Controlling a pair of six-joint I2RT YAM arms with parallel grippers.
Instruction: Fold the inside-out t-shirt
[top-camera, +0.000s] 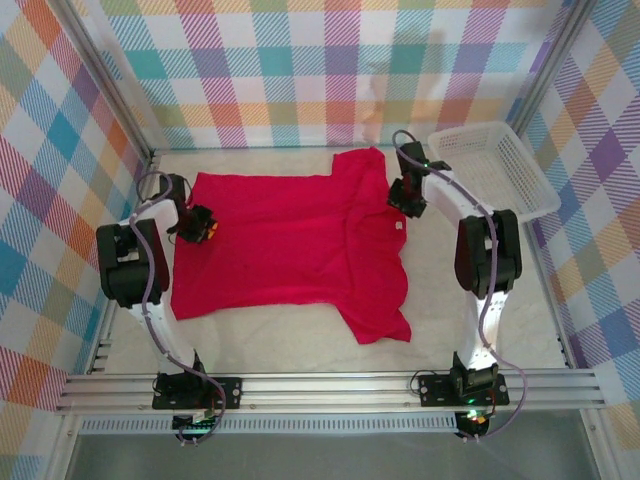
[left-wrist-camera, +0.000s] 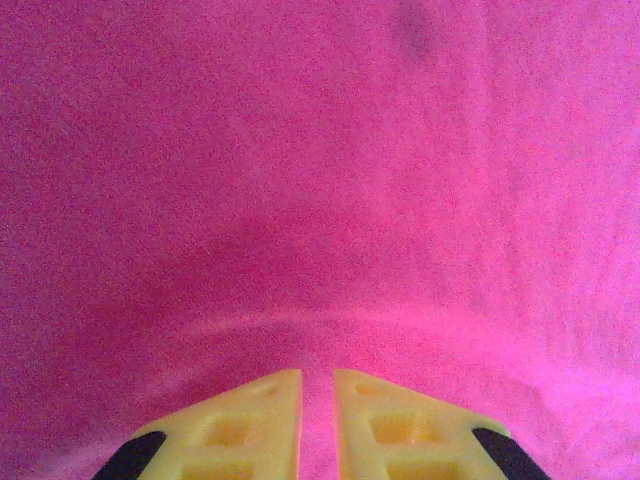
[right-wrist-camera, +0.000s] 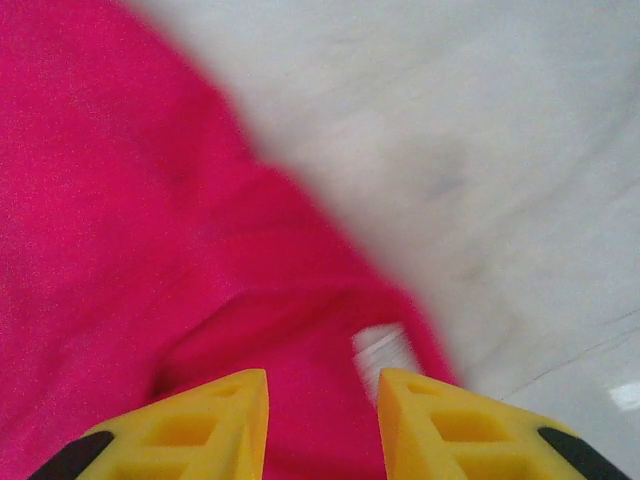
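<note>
The inside-out t-shirt (top-camera: 290, 240) lies spread flat on the table, crimson red, with its sleeves at the right end and a small white tag (top-camera: 398, 224) by the collar. My left gripper (top-camera: 200, 222) is at the shirt's left edge. In the left wrist view its yellow fingers (left-wrist-camera: 317, 372) stand almost together, with a thin strip of the red cloth (left-wrist-camera: 320, 180) showing through the gap between them. My right gripper (top-camera: 408, 196) hovers at the collar. Its fingers (right-wrist-camera: 322, 372) are apart over the red cloth (right-wrist-camera: 120, 220), and the tag (right-wrist-camera: 385, 350) lies just beside the right finger.
A white mesh basket (top-camera: 495, 165) stands at the back right, close behind the right arm. Plaid walls enclose the table on three sides. Bare pale tabletop (top-camera: 300, 345) runs in front of the shirt and to the right of the collar (right-wrist-camera: 480, 150).
</note>
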